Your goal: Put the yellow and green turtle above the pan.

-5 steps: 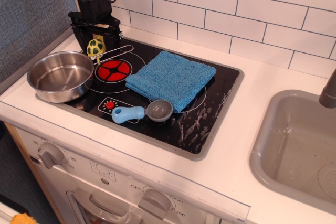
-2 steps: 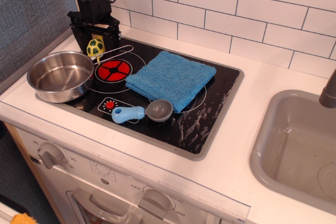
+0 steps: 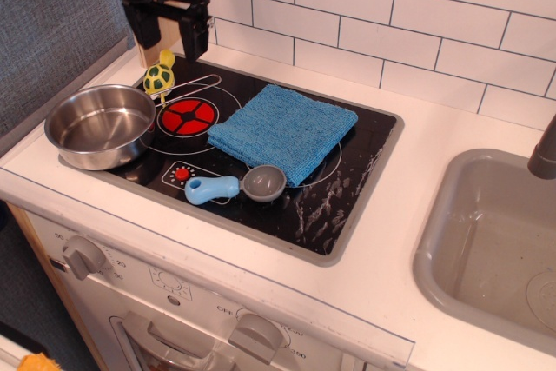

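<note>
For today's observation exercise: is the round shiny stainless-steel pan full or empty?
Empty. The round shiny stainless-steel pan shows only its bare, reflective metal floor; the small yellow and green toy turtle lies outside it, beyond the rim.

Sitting on the stovetop: one turtle (image 3: 159, 77), one steel pan (image 3: 100, 126), one blue cloth (image 3: 282, 129), one blue-handled scoop (image 3: 236, 186); one gripper (image 3: 168, 30) hovering.

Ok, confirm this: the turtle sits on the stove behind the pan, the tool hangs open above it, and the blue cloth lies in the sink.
Not quite: the blue cloth lies on the stove, not in the sink, as the observation.image view shows. The rest holds: the turtle sits behind the pan, with the tool open above it.
</note>
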### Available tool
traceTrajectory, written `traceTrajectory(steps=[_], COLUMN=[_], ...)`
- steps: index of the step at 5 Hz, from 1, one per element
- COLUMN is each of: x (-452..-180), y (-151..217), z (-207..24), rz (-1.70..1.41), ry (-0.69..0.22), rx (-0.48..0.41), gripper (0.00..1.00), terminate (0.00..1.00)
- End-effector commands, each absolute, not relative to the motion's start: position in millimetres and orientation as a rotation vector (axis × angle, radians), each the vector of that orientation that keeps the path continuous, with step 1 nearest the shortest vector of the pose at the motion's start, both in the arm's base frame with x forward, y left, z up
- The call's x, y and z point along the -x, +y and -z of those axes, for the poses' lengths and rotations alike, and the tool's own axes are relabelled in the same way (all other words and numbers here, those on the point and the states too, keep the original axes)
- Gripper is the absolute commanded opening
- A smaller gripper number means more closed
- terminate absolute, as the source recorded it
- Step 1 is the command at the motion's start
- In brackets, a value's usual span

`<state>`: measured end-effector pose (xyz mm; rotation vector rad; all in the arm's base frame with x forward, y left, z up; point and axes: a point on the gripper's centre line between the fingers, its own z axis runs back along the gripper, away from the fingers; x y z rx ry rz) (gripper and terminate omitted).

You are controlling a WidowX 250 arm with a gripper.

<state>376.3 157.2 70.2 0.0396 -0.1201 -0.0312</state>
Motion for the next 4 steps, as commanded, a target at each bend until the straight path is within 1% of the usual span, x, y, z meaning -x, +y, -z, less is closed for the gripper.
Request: traceTrajectory(steps=[1, 3, 4], x=[-356.2, -356.2, -356.2], y=[136.0, 136.0, 136.0], z=[-121.4, -121.4, -121.4], rz=[0.043, 0.043, 0.043], ry=[-0.234, -0.234, -0.234], rx=[-0.081, -0.081, -0.081], gripper=[1.00, 1.00, 1.00], terminate=[0.00, 0.00, 1.00])
